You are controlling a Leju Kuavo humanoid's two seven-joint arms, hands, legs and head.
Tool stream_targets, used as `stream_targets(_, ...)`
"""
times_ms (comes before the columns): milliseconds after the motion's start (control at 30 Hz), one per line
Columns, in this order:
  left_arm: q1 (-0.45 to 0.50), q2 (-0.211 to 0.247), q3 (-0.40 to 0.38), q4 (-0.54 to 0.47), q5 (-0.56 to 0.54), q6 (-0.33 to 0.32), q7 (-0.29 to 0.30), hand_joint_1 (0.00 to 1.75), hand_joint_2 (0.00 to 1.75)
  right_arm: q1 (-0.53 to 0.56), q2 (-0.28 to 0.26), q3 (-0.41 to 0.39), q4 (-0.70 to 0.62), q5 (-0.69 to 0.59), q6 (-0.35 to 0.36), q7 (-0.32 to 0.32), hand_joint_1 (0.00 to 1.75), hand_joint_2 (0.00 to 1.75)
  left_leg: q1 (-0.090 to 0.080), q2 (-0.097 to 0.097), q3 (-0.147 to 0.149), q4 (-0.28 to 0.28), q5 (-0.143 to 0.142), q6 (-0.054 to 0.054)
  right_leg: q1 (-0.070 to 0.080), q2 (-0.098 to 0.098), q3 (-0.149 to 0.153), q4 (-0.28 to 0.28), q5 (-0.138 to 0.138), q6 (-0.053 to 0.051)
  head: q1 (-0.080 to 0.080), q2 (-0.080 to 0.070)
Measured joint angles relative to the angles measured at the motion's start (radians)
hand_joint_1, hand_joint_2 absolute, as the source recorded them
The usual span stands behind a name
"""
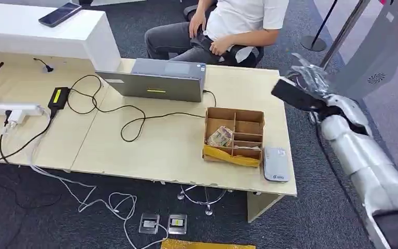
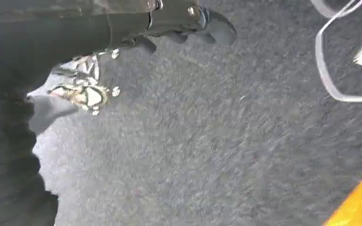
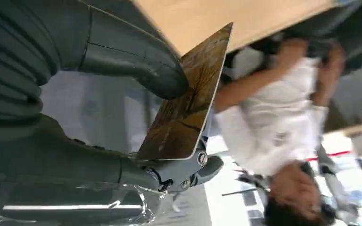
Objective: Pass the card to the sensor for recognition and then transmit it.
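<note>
The right robot hand (image 3: 136,127) holds the card (image 3: 186,101), pinched between the thumb and the fingers beneath. It is raised off the right end of the surface (image 1: 176,150), well apart from the grey sensor (image 1: 275,164) beside the cardboard box (image 1: 234,136), probably for handing over to the seated person (image 1: 238,23). The right wrist view shows the card's brown face; the head view shows a dark slab. The left robot hand (image 2: 184,21) hangs over carpet, fingers open, holding nothing.
</note>
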Motion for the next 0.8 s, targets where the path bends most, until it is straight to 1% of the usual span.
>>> stream_targets(33, 0.008, 0.002, 0.0, 0.002, -0.003, 0.0, 0.0, 0.0, 1.75, 0.012, -0.02, -0.022, -0.009, 0.016, 0.007, 0.002, 1.75, 1.75, -0.001, 0.006, -0.001, 0.0, -0.002, -0.002, -0.001, 0.007, -0.003, 0.0, 0.002, 0.0, 0.0, 0.0)
stream_targets(67, 0.01, 0.005, 0.0, 0.003, -0.005, 0.001, -0.001, 0.0, 1.75, 0.022, -0.027, -0.04, -0.021, 0.03, 0.013, 0.009, 1.75, 1.75, -0.002, 0.02, 0.0, 0.0, -0.003, -0.001, -0.002, 0.02, -0.007, 0.0, 0.005, 0.001, -0.002, 0.0)
stream_targets(100, 0.004, 0.006, 0.0, 0.005, -0.006, 0.001, -0.002, 0.0, 1.75, 0.035, -0.036, -0.056, -0.037, 0.04, 0.018, 0.014, 1.75, 1.75, -0.002, 0.025, 0.001, 0.0, -0.003, 0.0, -0.002, 0.025, -0.009, -0.001, 0.005, 0.001, -0.003, 0.0)
stream_targets(267, -0.012, 0.003, 0.001, 0.005, -0.006, 0.003, -0.003, 0.0, 1.75, 0.071, -0.086, -0.117, -0.08, 0.052, 0.024, 0.026, 1.75, 1.75, -0.002, 0.023, 0.0, 0.0, -0.003, 0.0, -0.001, 0.022, -0.009, 0.0, 0.005, 0.001, -0.001, 0.0)
stream_targets(433, -0.013, 0.003, 0.001, 0.006, -0.006, 0.003, -0.003, 0.0, 1.75, 0.088, -0.111, -0.149, -0.108, 0.053, 0.026, 0.027, 1.75, 1.75, -0.001, 0.024, 0.001, 0.0, -0.003, 0.0, -0.001, 0.023, -0.009, 0.0, 0.005, 0.001, -0.002, 0.0)
stream_targets(800, -0.019, 0.001, 0.001, 0.006, -0.006, 0.003, -0.003, 0.0, 1.75, 0.101, -0.112, -0.171, -0.149, 0.066, 0.038, 0.023, 1.75, 1.75, -0.001, 0.023, 0.0, 0.0, -0.003, 0.0, -0.001, 0.023, -0.008, 0.0, 0.005, 0.001, -0.001, 0.0)
